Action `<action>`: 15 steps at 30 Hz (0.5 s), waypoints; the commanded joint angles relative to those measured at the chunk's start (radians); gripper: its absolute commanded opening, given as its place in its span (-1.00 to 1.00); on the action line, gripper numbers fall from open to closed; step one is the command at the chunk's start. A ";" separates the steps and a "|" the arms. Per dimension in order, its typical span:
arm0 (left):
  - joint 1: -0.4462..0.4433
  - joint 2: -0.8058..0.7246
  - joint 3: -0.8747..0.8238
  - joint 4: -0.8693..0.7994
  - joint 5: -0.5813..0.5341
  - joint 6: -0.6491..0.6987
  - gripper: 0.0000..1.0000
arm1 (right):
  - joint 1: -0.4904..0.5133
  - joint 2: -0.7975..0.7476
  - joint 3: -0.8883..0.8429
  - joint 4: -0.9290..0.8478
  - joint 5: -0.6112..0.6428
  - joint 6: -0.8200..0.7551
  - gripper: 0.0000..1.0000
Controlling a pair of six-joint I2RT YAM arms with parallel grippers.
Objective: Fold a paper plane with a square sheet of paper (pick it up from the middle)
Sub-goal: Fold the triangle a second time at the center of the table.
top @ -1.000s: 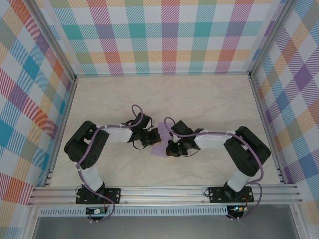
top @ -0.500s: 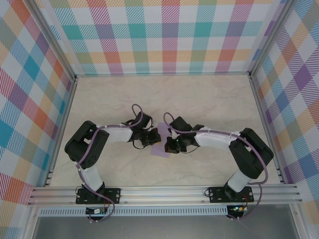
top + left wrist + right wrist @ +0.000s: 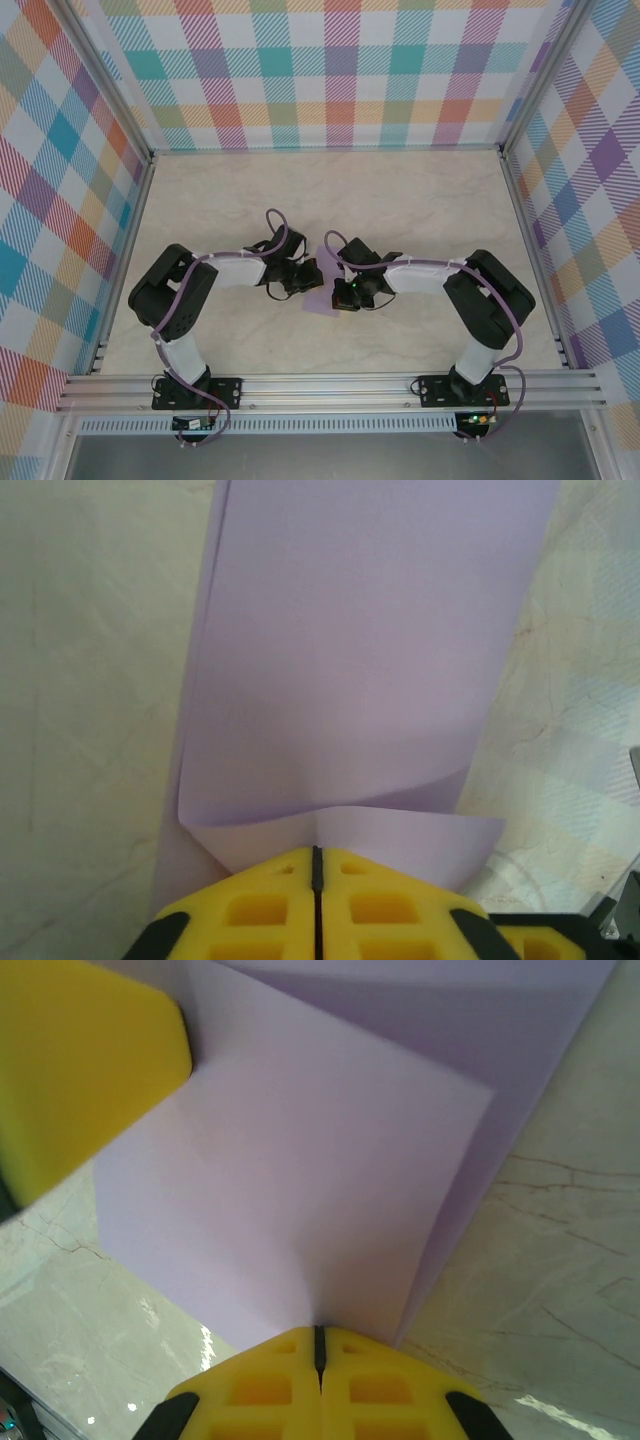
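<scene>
This is looking like a robotics lab test cell, definitely not somebody's home. The left arm (image 3: 175, 300) and right arm (image 3: 490, 300) are sitting bolted to an aluminium extrusion rail (image 3: 330, 385). A marble-look tabletop (image 3: 400, 190) is lying inside a metal frame (image 3: 100, 80). Plaid-printed panels (image 3: 340, 70) are walling it in on three sides, and purple cables (image 3: 275, 222) are looping off the arms.

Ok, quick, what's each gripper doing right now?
Left gripper: closed, pinching the thin lavender-purple paper sheet.
Right gripper: closed, pinching the same sheet.
</scene>
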 commanded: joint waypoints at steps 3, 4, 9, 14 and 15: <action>-0.044 -0.113 -0.101 0.079 -0.038 -0.004 -0.69 | 0.009 0.035 -0.041 -0.055 0.043 -0.008 -1.00; -0.048 -0.116 -0.115 0.099 -0.032 -0.012 -0.68 | 0.009 0.039 -0.040 -0.051 0.040 -0.007 -1.00; -0.064 -0.102 -0.121 0.149 -0.002 -0.018 -0.75 | 0.009 0.053 -0.038 -0.051 0.033 -0.008 -1.00; -0.078 -0.058 -0.111 0.189 0.017 -0.037 -1.00 | 0.009 0.053 -0.041 -0.050 0.033 -0.006 -1.00; -0.081 -0.053 -0.110 0.197 0.020 -0.039 -1.00 | 0.009 0.053 -0.041 -0.050 0.034 -0.006 -1.00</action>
